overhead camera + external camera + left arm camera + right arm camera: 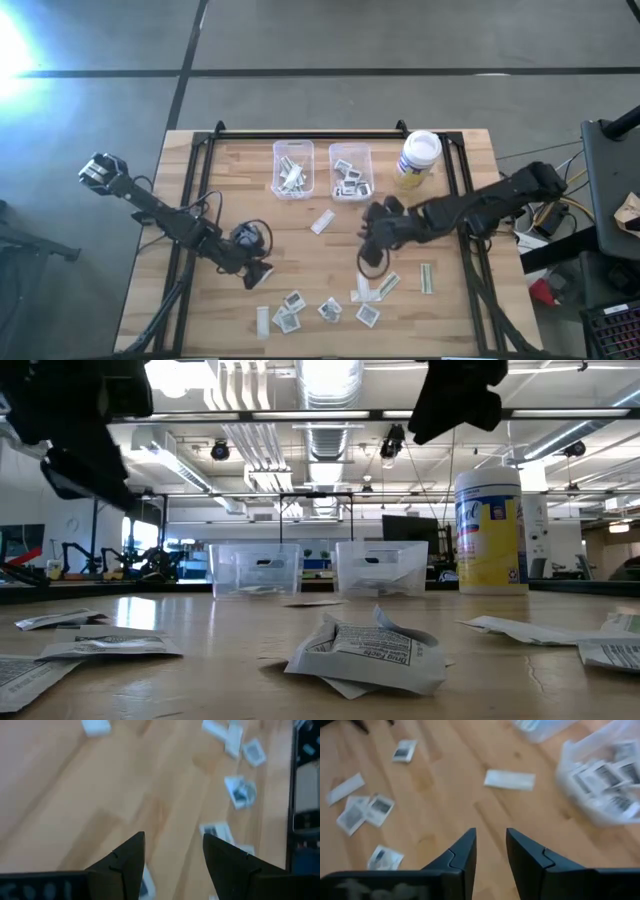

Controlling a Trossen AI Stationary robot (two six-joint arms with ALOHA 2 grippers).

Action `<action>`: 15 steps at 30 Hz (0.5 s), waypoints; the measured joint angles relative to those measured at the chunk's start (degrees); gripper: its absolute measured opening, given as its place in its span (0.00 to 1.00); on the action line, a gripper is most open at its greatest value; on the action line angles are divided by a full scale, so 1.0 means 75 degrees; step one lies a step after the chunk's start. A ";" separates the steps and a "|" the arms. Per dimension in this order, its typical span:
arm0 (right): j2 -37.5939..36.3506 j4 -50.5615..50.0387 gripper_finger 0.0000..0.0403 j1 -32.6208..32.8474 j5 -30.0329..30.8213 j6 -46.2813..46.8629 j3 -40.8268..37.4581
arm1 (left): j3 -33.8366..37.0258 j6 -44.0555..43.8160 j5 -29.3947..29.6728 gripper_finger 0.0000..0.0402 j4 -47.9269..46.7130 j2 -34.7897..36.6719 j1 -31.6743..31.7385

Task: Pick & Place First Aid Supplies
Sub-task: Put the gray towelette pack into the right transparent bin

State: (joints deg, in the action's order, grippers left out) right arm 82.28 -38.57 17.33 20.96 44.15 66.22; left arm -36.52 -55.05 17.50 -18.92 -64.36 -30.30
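Observation:
The first aid supplies are small flat paper packets. Several lie loose on the wood near the table's front edge (pixel 330 308), and one long strip (pixel 322 221) lies alone mid-table. More fill the two clear bins (pixel 293 168) (pixel 351 172) at the far middle. My left gripper (pixel 257 274) hangs part open above one of the loose packets, with nothing between its fingers (pixel 174 847). My right gripper (pixel 370 228) is high above mid-table, near the lone strip (pixel 510 779); its fingers stand a little apart with only wood showing between them (pixel 491 842).
A yellowish jar with a white lid (pixel 418 158) stands right of the bins at the far edge. A black frame rail (pixel 310 135) runs along the table's far and side edges. Bare wood lies between the bins and the loose packets.

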 joint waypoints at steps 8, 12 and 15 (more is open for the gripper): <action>0.0402 0.0146 0.23 0.0661 0.0006 0.0318 0.0000 | 0.0033 -0.1592 -0.0437 0.48 -0.1493 0.0000 0.0136; 0.0575 0.0255 0.21 0.0711 0.0008 0.0321 0.0000 | 0.0033 -0.1757 -0.0694 0.48 -0.1812 0.0000 0.0347; 0.0661 0.0297 0.21 0.0711 0.0009 0.0319 -0.0003 | 0.0044 -0.1820 -0.0865 0.48 -0.1814 0.0000 0.0576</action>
State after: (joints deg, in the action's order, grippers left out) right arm 87.24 -36.35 22.65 21.03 46.54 66.19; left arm -36.18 -68.70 11.01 -32.52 -64.36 -25.99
